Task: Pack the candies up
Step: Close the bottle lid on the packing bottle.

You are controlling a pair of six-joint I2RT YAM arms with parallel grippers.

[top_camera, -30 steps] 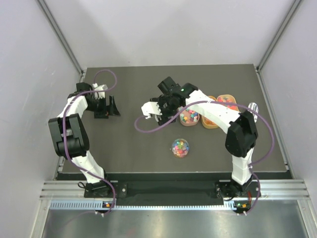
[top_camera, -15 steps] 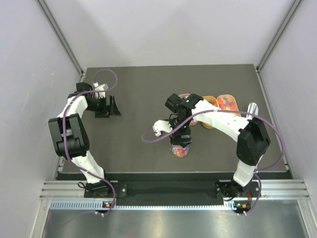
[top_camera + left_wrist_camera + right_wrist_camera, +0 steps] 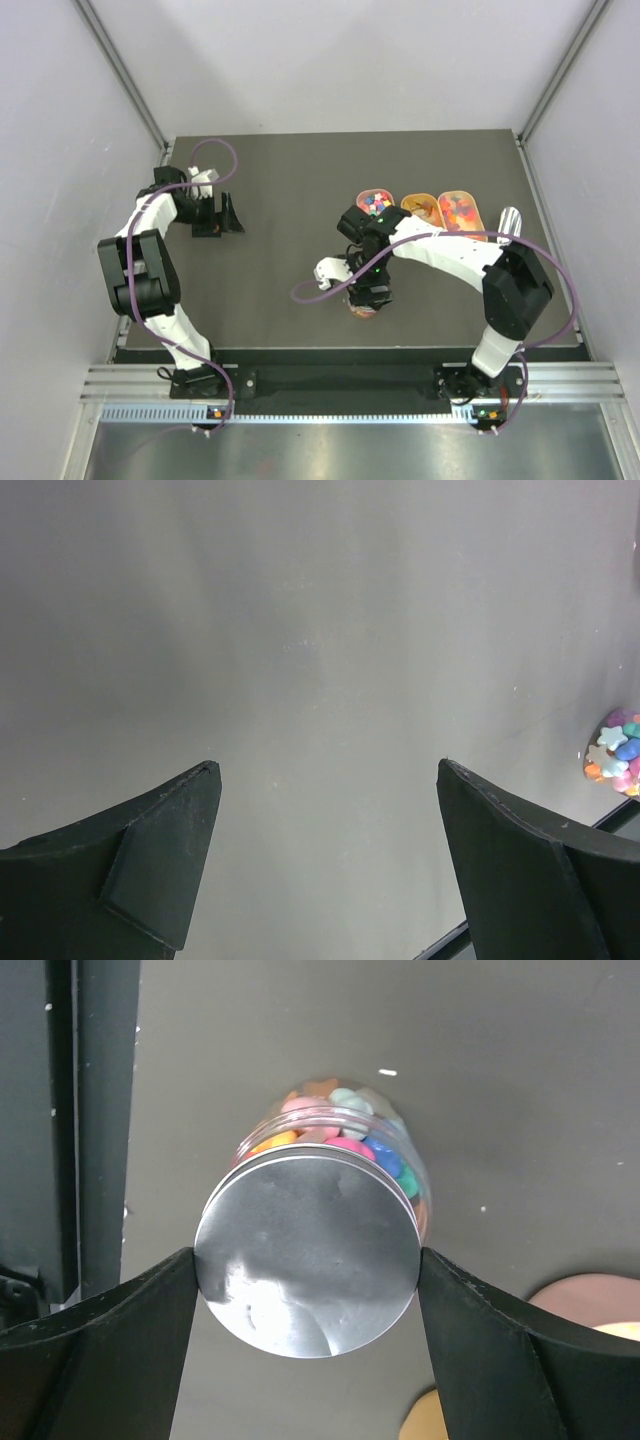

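The candies show as multicoloured pieces in the small clear jar (image 3: 345, 1138) near the table's front. More lie in three oval orange trays: multicoloured cubes (image 3: 376, 203), yellow-orange gummies (image 3: 423, 208) and red-orange pieces (image 3: 459, 208). My right gripper (image 3: 307, 1252) is shut on the silver disc lid (image 3: 308, 1260), one finger on each edge. It holds the lid at the jar's mouth; I cannot tell whether the lid is seated. From above, the right gripper (image 3: 367, 292) covers most of the jar (image 3: 363, 311). My left gripper (image 3: 226, 214) is open and empty, far left; the jar shows at the right edge of its wrist view (image 3: 618, 756).
A small silver object (image 3: 508, 218) lies right of the trays. Parts of two trays show at the lower right of the right wrist view (image 3: 590, 1305). The right arm's purple cable (image 3: 310, 295) loops left of the jar. The table's front edge (image 3: 300, 349) runs just in front of the jar.
My right gripper, holding the lid, has moved from left of the trays toward the front and down onto the jar. All three trays are now uncovered. The left arm has not moved.
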